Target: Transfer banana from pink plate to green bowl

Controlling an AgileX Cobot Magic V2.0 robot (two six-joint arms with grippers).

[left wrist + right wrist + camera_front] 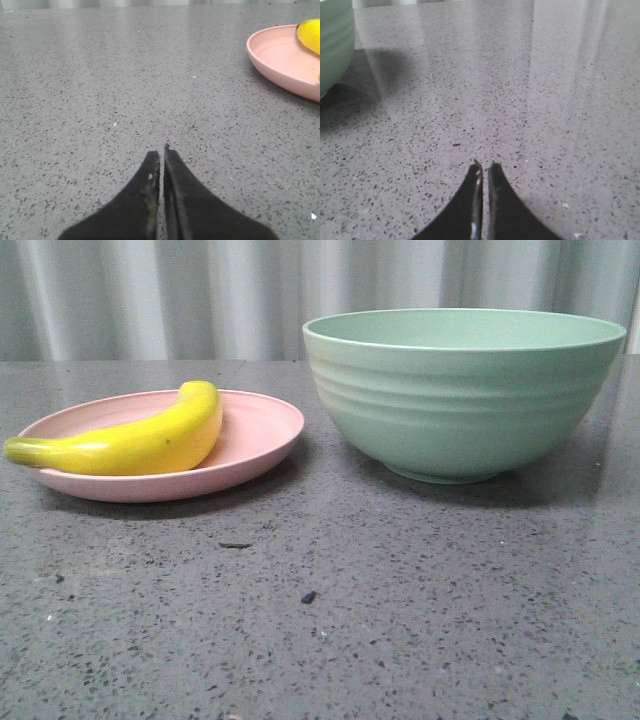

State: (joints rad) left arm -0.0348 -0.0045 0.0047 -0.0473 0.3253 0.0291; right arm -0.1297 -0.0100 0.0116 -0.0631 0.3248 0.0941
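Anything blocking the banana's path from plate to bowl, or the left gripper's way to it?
Nothing visible. The banana lies on the pink plate; only bare table separates it from the green bowl. Left gripper, shut, has open tabletop between it and the plate.

Grey speckled stone tabletop (330,620) (glossy, reflecting light); pale pleated curtain (200,295) behind.

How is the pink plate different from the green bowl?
The pink plate is shallow and flat; the green bowl is deep and tall. The plate's outside looks smooth, the bowl's has ribbed bands. The plate holds the banana; nothing shows above the bowl's rim. Both are round and sit on the grey table.
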